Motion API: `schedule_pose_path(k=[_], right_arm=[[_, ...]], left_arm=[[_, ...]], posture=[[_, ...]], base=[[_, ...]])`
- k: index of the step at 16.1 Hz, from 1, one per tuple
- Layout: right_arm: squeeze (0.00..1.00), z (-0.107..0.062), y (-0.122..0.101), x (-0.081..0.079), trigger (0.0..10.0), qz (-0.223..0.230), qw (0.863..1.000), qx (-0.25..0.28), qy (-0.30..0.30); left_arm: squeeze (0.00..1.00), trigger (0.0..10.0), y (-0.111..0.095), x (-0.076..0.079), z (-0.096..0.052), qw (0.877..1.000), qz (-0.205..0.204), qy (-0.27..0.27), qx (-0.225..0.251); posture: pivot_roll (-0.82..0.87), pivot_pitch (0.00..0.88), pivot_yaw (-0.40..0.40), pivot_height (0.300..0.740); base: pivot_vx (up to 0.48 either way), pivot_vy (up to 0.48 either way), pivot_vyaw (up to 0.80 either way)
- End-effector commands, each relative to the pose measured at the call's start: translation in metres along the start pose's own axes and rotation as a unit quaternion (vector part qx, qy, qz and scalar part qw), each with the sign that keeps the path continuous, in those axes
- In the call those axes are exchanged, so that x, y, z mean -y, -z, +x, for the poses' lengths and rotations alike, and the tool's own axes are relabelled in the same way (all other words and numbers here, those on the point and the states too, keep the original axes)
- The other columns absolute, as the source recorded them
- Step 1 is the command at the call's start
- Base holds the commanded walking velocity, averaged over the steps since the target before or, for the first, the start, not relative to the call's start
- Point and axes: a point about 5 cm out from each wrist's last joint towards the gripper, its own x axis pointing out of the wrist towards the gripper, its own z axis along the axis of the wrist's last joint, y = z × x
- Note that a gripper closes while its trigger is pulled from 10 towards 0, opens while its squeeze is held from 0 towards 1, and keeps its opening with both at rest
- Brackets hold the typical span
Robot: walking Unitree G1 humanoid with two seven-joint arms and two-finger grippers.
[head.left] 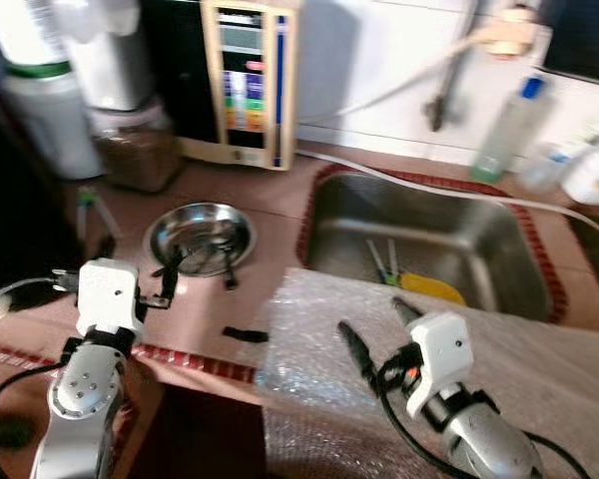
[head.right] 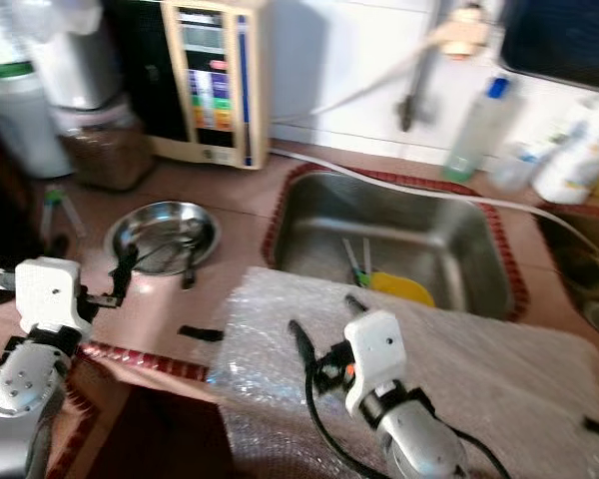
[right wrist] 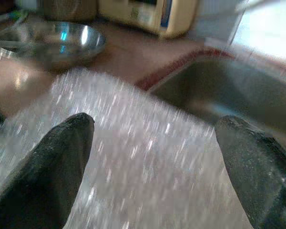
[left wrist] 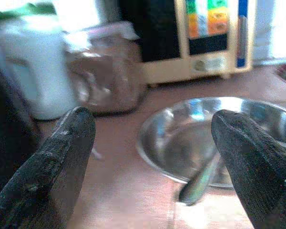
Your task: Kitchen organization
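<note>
Counter (head.left: 270,205): reddish-brown, smooth surface with a red tiled strip along the front edge and around the sink.
Bowl (head.left: 200,238): round, shallow, polished steel; sits on the counter left of the sink, upright, mouth up.
Spoon (left wrist: 200,179): metal, lies in the bowl with its handle over the near rim, long axis running from the bowl toward the left gripper; its far end is hidden behind a fingertip.
Sink (head.left: 429,244): rectangular steel basin; a yellow item (head.left: 431,288) and thin green-tipped sticks lie at its near side, partly cut off by the sheet.
Bubble wrap (head.right: 280,339): clear, dimpled plastic sheet spread over the counter front and the near sink rim; its edges blur.
Left gripper (head.left: 137,259): fingers apart, empty, held low just before the near rim of the bowl, pointing at it.
Right gripper (head.left: 379,327): fingers apart, empty, above the bubble wrap, pointing toward the sink.
Black piece (head.left: 245,334): small, flat, on the counter between the grippers; type cannot be told.
Appliance (head.left: 245,80): cream box with coloured panel, against the wall behind the bowl.
Jar (head.left: 135,145): clear, brown contents, beside a white container (head.left: 50,115).
Bottle (head.left: 509,130): clear plastic, blue cap, behind the sink; blurred.
Tap (head.left: 459,60): pale spout above the sink, blurred.
</note>
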Motion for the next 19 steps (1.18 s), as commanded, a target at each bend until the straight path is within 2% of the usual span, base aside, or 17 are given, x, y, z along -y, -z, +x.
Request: schedule_pose_path(k=[1, 3, 4, 8, 19], right_arm=[[0.0, -0.001, -0.012, 0.012, 10.0, -0.015, 0.999, 0.028, 0.043], [0.0, 0.002, -0.025, 0.024, 10.0, -0.005, 0.995, 0.054, 0.085], [0.0, 0.003, -0.027, 0.027, 10.0, -0.006, 0.995, 0.056, 0.087], [0.0, 0.0, -0.022, 0.024, 10.0, -0.01, 0.994, 0.046, 0.094], [0.0, -0.004, -0.021, 0.026, 10.0, -0.011, 0.992, 0.04, 0.116]], left_arm=[[0.0, 10.0, -0.006, 0.001, -0.001, 1.0, 0.008, 0.005, 0.007], [0.0, 10.0, -0.017, 0.004, 0.001, 1.0, 0.012, 0.006, 0.025], [0.0, 10.0, -0.018, 0.012, 0.001, 0.999, 0.013, 0.024, 0.025], [0.0, 10.0, -0.011, 0.017, 0.006, 0.999, 0.004, 0.044, 0.009], [0.0, 10.0, -0.013, 0.028, 0.016, 0.998, -0.006, 0.068, 0.015]], posture=[[0.13, 0.0, -0.024, 0.74], [0.13, 0.0, -0.022, 0.74], [0.12, 0.0, -0.02, 0.74], [0.11, 0.0, -0.008, 0.74], [0.07, 0.0, 0.009, 0.74]], base=[[0.0, 0.0, 0.0], [0.0, 0.0, 0.0], [0.0, 0.0, 0.0], [0.0, 0.0, -0.11], [0.0, 0.0, -0.72]])
